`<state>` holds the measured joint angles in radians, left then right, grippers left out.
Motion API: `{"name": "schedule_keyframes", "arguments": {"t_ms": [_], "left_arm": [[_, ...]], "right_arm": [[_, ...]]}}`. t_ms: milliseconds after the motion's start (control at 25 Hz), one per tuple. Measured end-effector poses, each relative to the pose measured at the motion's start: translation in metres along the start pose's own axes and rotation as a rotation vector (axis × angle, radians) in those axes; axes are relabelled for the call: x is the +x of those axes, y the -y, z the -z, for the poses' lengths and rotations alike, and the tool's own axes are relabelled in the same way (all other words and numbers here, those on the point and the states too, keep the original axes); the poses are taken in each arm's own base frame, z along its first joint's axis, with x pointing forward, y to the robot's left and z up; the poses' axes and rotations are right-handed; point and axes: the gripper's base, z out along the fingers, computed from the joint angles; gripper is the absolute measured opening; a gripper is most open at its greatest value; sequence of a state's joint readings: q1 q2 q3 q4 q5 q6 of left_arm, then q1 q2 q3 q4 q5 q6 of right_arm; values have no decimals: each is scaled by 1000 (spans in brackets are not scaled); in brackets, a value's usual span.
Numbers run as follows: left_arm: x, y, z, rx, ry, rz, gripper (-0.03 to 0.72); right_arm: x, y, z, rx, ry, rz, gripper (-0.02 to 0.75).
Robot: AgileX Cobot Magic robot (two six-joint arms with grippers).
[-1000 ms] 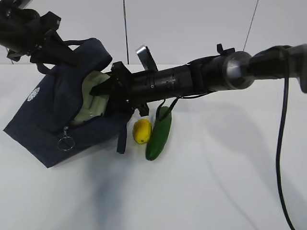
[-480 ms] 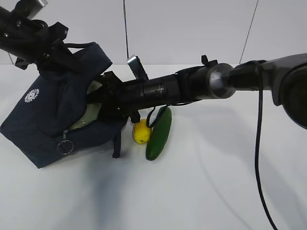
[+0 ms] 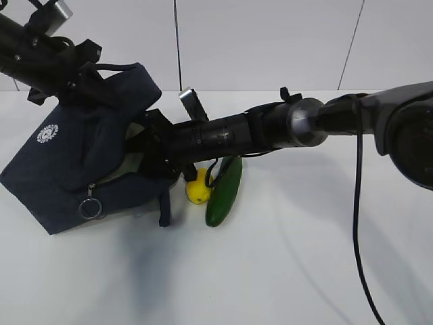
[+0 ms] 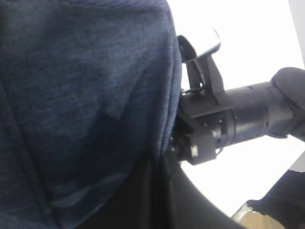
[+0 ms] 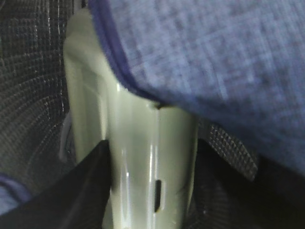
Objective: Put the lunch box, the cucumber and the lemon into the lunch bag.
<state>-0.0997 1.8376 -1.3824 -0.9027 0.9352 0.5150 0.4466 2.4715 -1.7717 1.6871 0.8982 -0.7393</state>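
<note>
We see the lunch box (image 5: pixel 143 167) clamped edge-on between the right gripper's (image 5: pixel 150 188) two dark fingers (image 5: pixel 90 171), inside the lunch bag (image 3: pixel 74 169). The left gripper (image 3: pixel 81 81) is clenched on the bag's top fabric, holding it tilted. The lemon (image 3: pixel 197 191) and cucumber (image 3: pixel 224 191) lie touching on the table (image 3: pixel 304 257) just beside the bag.

Bright even light, soft shadows, blurry wrist close-ups.
</note>
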Motion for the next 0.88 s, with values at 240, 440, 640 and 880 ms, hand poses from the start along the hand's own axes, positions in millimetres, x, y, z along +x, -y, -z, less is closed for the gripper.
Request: {"name": "schedule_keyframes", "arguments": {"t_ms": [240,440,640,880], "left_arm": [[-1,-6,-8,9,-4,28,-8],[0,-10,-13,8,-12,38,-8],[0,-9,-13,9,-11,39,-8],[-1,-10,-13,7,-8,39,-8]], "right_arm": [[0,0,0,0,2,-1,390],[0,0,0,0,2,-3,397],[0,-1,0,-5,4,-9,392],[-1,-2,0,-8,6,-9,392]]}}
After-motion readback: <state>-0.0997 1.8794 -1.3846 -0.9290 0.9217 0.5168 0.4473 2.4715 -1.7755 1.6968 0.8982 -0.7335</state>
